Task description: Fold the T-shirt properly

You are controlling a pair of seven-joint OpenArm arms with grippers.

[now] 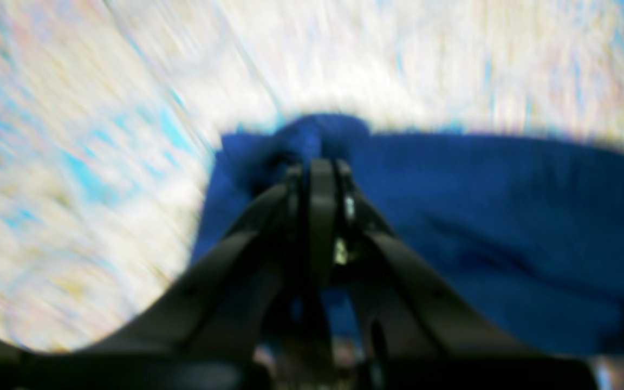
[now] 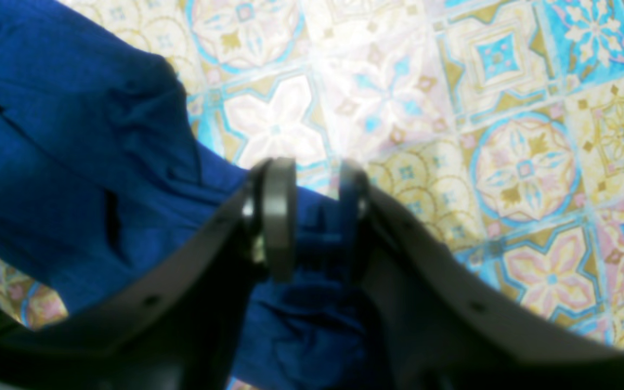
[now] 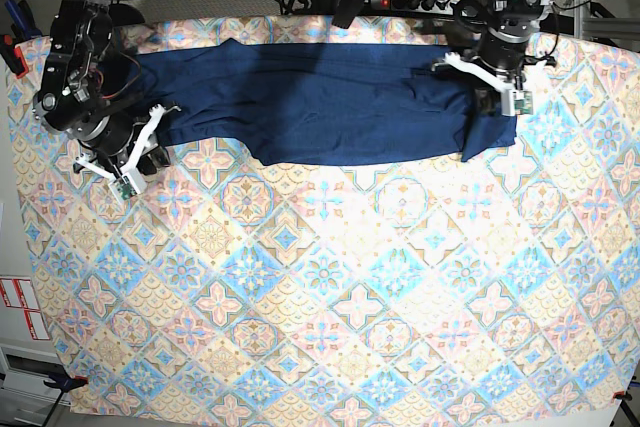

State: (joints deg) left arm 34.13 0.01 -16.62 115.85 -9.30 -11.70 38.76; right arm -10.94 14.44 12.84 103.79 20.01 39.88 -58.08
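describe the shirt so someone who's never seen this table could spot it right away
Start from the tablecloth, pastel tiles across the whole table. Along its far edge, between the two arms, the T-shirt stretches out in a long band. It is the only plain dark navy thing there, with no print. The left gripper is pinching one end, and the other end lies beneath the right gripper's fingers.
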